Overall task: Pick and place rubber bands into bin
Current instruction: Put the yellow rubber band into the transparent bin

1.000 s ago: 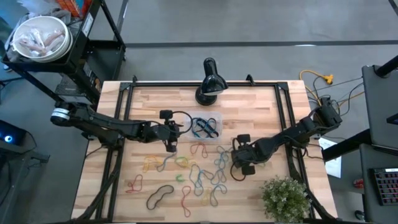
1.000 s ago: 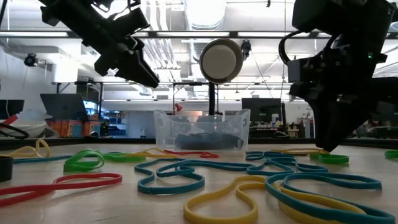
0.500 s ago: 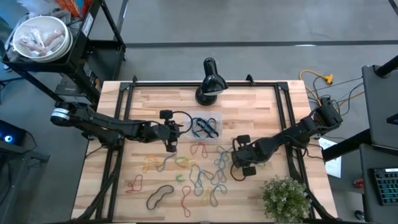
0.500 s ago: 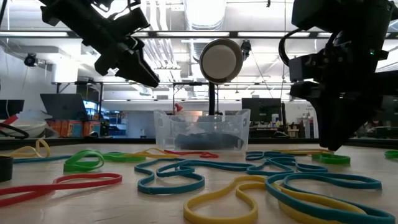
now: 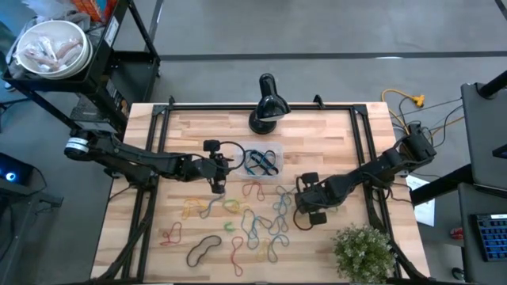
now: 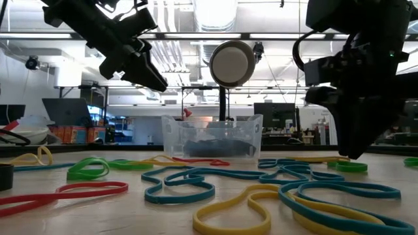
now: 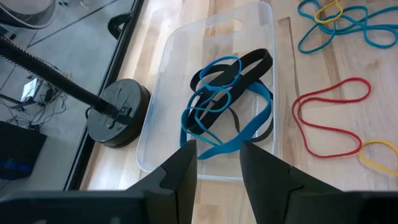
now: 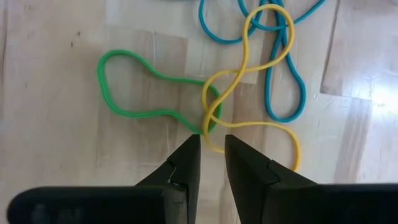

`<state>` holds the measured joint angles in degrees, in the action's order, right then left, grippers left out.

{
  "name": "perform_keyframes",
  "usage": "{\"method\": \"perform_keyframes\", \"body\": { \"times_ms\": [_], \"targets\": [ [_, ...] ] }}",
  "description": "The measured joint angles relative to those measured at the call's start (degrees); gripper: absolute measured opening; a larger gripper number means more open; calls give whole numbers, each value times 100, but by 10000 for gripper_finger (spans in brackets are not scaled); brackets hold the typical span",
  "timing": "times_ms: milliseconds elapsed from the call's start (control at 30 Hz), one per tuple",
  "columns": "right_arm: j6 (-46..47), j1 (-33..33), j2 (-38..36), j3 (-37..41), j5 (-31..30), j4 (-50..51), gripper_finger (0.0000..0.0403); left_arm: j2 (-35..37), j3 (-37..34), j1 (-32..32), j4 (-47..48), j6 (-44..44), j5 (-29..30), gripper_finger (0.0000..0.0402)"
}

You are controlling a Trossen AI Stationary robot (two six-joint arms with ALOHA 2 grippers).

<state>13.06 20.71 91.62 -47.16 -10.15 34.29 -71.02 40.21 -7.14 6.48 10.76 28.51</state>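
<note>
The left gripper hovered released beside the bin, which held blue and black bands. The right gripper sat low, fingers parted over a green band crossing a yellow band.

Grey floor — ceiling strip lights

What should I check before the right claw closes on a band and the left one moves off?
1. Right claw open, with a gap between its fingers: ok.
2. Target under it: the green band and yellow band cross right at its tips; a single-band pick: cannot tell.
3. Right claw low at the table: ok.
4. Left claw open and empty, beside the bin: ok.
5. Bin already holds blue and black bands, with room left: ok.
</note>
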Motion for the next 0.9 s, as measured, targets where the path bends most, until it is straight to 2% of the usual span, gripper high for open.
{"method": "perform_keyframes", "body": {
  "times_ms": [533,700,900],
  "targets": [
    [-11,-2,216,35,-29,-189,59,2,0,0,3,-42,-1,107],
    [2,2,209,-71,-30,326,17,2,0,-2,2,-44,0,107],
    [180,-4,127,-304,-187,964,9,2,0,-2,2,-46,-2,107]
  ]
}}
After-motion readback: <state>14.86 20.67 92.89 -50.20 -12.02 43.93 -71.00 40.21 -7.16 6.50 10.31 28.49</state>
